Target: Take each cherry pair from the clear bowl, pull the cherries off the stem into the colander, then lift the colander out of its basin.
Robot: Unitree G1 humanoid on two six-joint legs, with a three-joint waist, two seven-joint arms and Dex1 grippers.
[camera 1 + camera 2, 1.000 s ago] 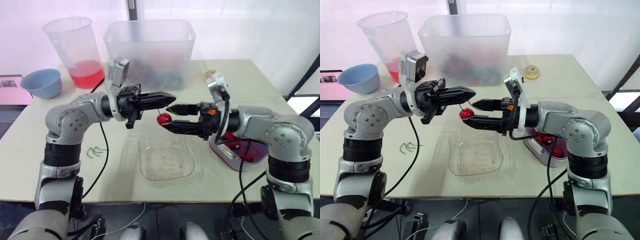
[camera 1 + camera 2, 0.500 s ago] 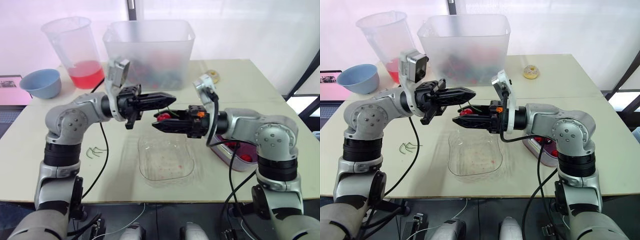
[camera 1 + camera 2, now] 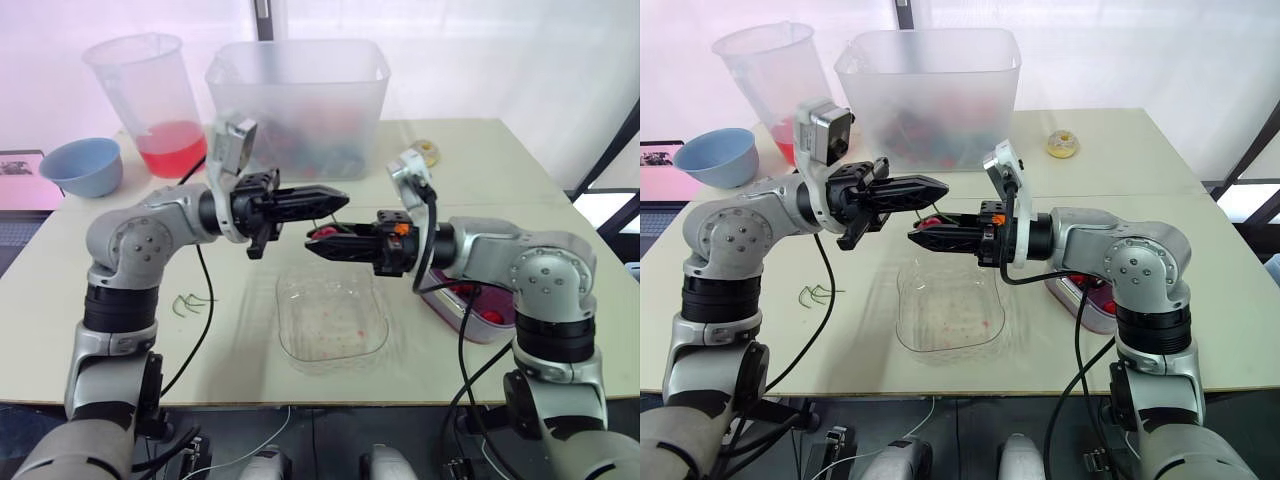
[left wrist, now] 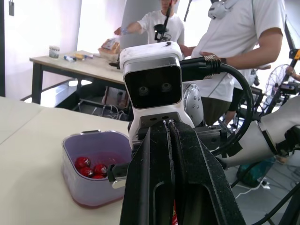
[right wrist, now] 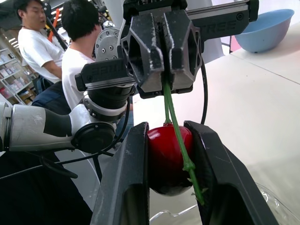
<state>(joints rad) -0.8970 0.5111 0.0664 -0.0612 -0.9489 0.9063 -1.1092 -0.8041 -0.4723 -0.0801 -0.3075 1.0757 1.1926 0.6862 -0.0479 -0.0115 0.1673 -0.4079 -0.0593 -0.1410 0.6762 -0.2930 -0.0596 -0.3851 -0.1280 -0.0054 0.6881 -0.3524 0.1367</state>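
Above the clear bowl [image 3: 372, 345], your right gripper [image 3: 316, 244] is clamped on one cherry [image 5: 164, 157]. Your left gripper [image 3: 338, 196] is closed on its stem [image 5: 172, 112], the two opposed so you can pull fruit from stalk. Colander [image 3: 462, 322]: just right of the bowl, holding loose cherries [image 4: 90, 167], judged near enough for the drop. Lettering: "TREE" readable on the left gripper's housing.

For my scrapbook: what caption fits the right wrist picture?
Right gripper clamps a red cherry while the left gripper pinches its green stem above.
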